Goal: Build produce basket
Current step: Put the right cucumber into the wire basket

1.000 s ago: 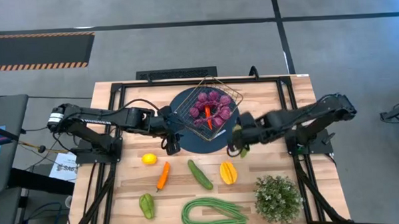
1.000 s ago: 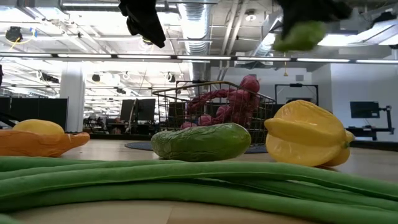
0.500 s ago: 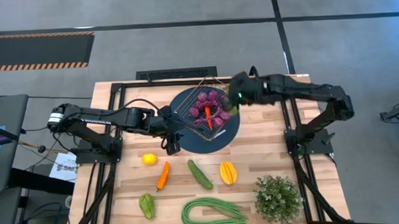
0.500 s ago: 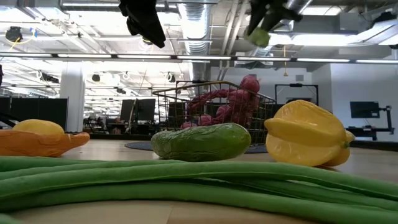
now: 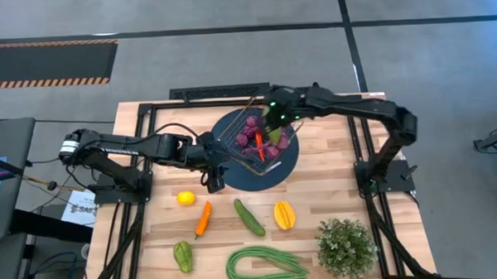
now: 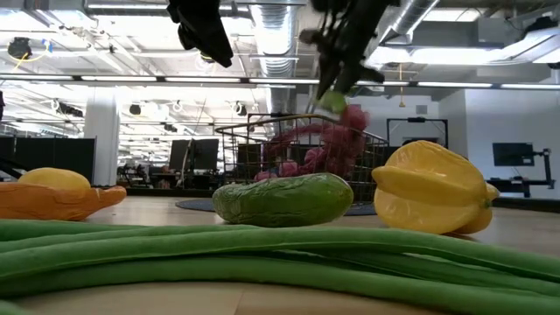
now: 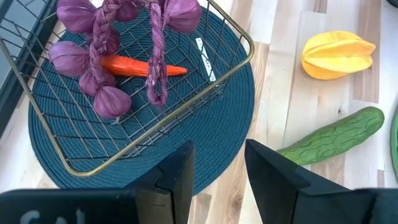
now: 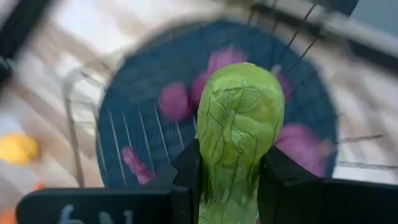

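Right gripper (image 8: 229, 180) clamped on veined green vegetable (image 8: 239, 134), held above wire basket (image 8: 134, 140), purple onions (image 8: 174, 99) inside, round dark blue mat (image 8: 311, 106) beneath, yellow item (image 8: 15, 149) at edge

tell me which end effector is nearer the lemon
Left. The left end effector hangs just beside the lemon; the right end effector is over the basket.

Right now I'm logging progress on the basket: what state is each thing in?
right gripper: shut on green vegetable, above basket
left gripper: empty, fingers apart, beside basket
basket: on blue mat, holding purple produce and red carrot
cucumber: on table
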Controlling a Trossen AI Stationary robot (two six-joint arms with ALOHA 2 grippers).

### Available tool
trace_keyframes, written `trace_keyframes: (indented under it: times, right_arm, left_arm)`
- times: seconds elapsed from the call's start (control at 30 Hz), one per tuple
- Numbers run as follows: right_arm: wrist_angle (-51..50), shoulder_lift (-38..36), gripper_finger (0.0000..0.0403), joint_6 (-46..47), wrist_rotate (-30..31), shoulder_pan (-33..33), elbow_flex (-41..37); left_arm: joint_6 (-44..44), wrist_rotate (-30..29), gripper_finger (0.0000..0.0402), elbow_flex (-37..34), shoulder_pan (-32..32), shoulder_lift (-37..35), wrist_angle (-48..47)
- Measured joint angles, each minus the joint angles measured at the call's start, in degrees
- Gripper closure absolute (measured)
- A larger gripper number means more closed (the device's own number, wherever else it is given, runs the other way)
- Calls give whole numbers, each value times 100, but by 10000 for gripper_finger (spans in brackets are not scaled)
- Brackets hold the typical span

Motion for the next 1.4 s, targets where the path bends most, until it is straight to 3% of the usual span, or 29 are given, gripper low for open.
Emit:
trace_keyframes:
  times: [0.47, 0.9, 1.4]
  right_arm:
    - [55, 1064, 301, -88, -462, -90, 0]
    - [831, 993, 301, 162, -581, 15, 7]
    - [897, 1065, 301, 720, 48, -11, -2]
  left_arm:
    - [-73, 6, 272, 0, 0, -2, -73]
    - [-82, -4, 272, 0, 0, -2, -103]
    - [-123, -4, 272, 0, 0, -2, -105]
